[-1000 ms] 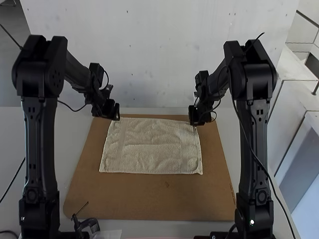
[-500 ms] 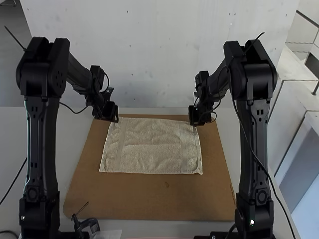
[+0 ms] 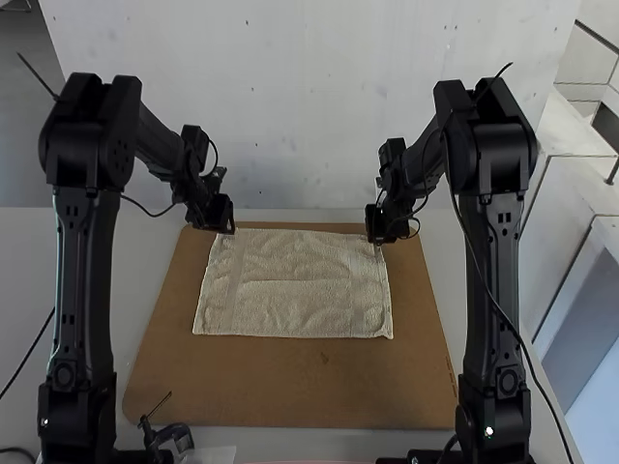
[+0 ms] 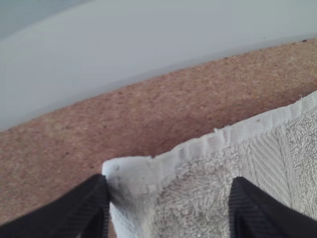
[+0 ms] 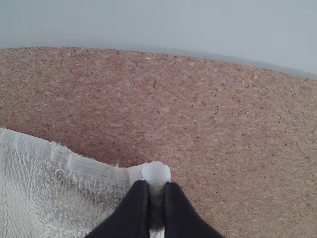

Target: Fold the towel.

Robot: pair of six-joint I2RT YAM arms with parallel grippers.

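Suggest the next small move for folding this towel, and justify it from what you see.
Probably close the left end effector on the far-left corner of the towel: its fingers stand open at that corner, the right end effector pinches the far-right corner, and the towel lies spread out.

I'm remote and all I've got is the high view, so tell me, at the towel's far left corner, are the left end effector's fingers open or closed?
Observer: Open. In the left wrist view the left end effector has its fingers well apart, with part of the towel showing in the space between them.
Operator: Okay, and the right end effector, is it just resting near its corner or does it have hold of it?
Observer: It has hold of it. In the right wrist view the right end effector is closed, with the towel's corner pinched between its fingers.
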